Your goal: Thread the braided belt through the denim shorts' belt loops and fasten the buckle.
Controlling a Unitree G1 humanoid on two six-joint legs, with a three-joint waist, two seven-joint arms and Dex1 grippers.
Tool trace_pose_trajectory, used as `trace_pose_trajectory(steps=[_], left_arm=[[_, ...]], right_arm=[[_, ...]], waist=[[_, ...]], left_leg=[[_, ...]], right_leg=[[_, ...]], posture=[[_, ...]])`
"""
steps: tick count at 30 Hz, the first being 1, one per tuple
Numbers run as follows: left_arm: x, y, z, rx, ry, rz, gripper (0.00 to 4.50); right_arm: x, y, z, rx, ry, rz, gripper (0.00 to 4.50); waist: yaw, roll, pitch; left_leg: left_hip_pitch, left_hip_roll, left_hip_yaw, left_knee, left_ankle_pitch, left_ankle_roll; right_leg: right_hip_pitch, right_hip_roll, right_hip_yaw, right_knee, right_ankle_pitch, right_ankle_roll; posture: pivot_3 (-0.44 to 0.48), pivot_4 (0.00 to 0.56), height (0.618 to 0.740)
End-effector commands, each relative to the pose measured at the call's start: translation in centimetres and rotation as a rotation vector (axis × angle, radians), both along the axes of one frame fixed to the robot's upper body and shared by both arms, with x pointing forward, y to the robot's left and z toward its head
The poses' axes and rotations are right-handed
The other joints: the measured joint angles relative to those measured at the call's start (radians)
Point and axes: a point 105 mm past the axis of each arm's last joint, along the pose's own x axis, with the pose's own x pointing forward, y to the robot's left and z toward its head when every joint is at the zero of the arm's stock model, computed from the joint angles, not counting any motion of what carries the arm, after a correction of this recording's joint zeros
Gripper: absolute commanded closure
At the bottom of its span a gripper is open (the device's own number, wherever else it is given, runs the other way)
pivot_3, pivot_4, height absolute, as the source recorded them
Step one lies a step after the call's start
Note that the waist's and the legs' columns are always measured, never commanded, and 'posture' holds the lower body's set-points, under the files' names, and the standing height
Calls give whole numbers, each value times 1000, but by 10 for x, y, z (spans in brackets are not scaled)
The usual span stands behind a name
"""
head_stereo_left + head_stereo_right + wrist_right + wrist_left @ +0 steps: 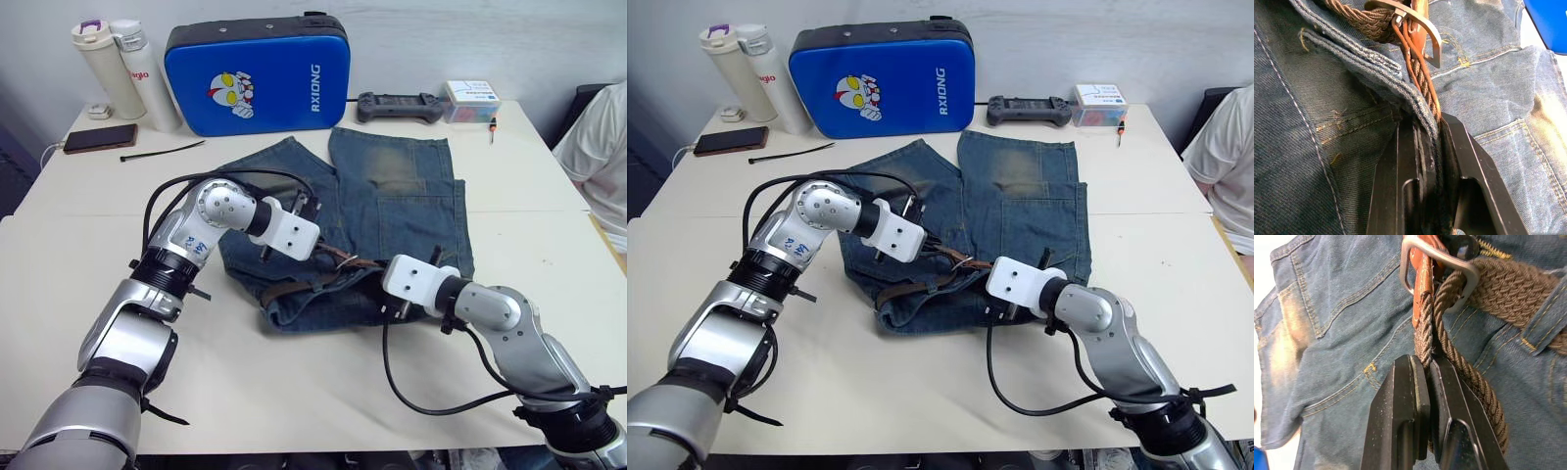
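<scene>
The denim shorts (402,186) lie flat mid-table, waistband toward me. The braided belt (294,291) runs along the waistband and passes under a belt loop (1547,318). Its silver buckle (1440,259) sits at the front of the waistband, with the belt's tan-tipped end coming through it. My left gripper (1427,364) is shut on that belt end just below the buckle. From the right, my right gripper (1427,127) is shut on the folded waistband edge, with a strand of belt (1422,83) running in alongside; the buckle (1420,24) lies just beyond its fingertips.
A blue case (257,78) stands at the table's back, with two bottles (98,69) and a phone (100,138) to its left. A black cable tie (162,151) lies near the shorts' left leg. A controller (400,106) and small box (472,101) sit back right. A person's sleeve (598,147) shows at the right edge.
</scene>
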Motion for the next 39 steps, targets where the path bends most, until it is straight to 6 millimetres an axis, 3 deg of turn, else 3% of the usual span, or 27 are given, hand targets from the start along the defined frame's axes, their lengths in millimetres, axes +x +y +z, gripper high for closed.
trace_pose_trajectory(steps=[1,8,14,26,30,32,36,37,39], left_arm=[[-17,-13,1,-7,48,-34,4500],[-20,-26,-8,25,67,6,4500],[-18,-34,-4,33,44,2,4500],[-23,-60,1,-68,168,48,4500],[-24,-61,7,-120,225,77,2929],[-26,-57,10,-118,248,81,1905],[-30,-39,18,-90,311,102,348],[-30,-33,20,-81,319,114,75],[-27,-21,28,-82,340,143,75]], right_arm=[[-1,8,17,11,-72,12,4466],[-3,21,19,44,-64,38,4466],[-4,26,21,51,-59,52,4466],[-8,31,20,62,-42,73,4466],[-8,30,20,61,-38,71,4500],[-8,29,19,58,-35,71,4500],[-6,23,19,43,-27,57,4500],[-6,21,19,38,-24,51,4500],[-4,17,18,28,-19,36,4500]], waist=[[-1,0,0],[0,0,0],[-3,0,0],[-2,0,0],[-1,0,0],[-2,0,0],[-3,0,0],[-2,0,0],[-1,0,0]], left_leg=[[0,0,0,0,0,0],[0,0,0,1,0,0],[0,0,0,1,0,0],[1,0,0,0,0,0],[0,0,0,0,0,0],[0,0,0,0,0,0],[1,0,0,0,0,0],[1,0,0,0,0,0],[1,0,0,0,0,0]], right_leg=[[0,0,0,0,0,0],[0,0,0,1,0,0],[0,0,0,1,0,0],[0,0,1,1,0,0],[0,0,1,1,0,0],[0,0,1,1,0,0],[0,1,1,1,0,0],[0,1,1,1,0,0],[0,0,1,1,0,0]], posture=[[0,150,740],[0,150,740],[0,150,740],[0,150,740],[0,150,740],[0,150,740],[0,150,740],[0,150,740],[0,150,740]])
